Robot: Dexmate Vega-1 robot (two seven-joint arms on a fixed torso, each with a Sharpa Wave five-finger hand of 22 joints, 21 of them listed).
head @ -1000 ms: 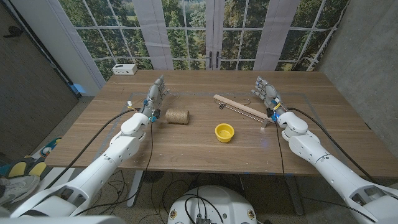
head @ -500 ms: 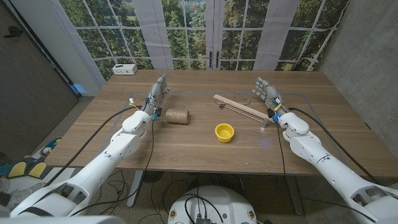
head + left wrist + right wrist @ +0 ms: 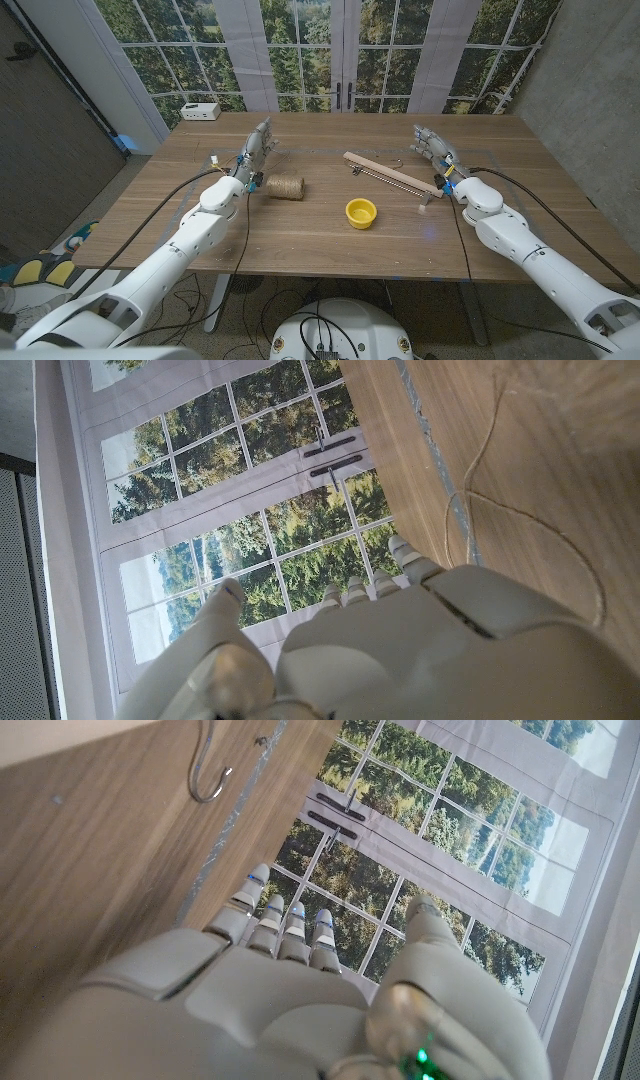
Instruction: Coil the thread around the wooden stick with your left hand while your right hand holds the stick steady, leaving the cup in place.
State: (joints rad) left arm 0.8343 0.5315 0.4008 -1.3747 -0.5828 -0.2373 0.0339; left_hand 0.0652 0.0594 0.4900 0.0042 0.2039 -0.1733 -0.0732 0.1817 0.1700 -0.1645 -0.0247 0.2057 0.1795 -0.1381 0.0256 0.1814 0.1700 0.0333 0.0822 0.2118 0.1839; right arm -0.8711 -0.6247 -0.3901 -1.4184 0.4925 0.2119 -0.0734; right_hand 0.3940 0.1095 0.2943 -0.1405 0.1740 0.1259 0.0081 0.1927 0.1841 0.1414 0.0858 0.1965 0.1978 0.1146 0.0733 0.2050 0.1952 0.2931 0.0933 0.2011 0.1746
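A wooden stick lies at an angle on the table, right of centre. A spool of brown thread lies on its side left of centre, and a strand of loose thread trails over the wood. The yellow cup stands between them, nearer the front edge. My left hand is just behind and left of the spool, fingers extended, holding nothing; its palm side shows in the left wrist view. My right hand is beyond the stick's right end, fingers apart and empty, and shows again in the right wrist view.
A white box sits at the table's far left corner. A small metal hook lies on the wood ahead of my right hand. Windows and curtains stand behind the wooden table.
My right arm has swung slightly outward to the right and its hand has tilted. The left hand, spool, stick and cup have stayed in place.
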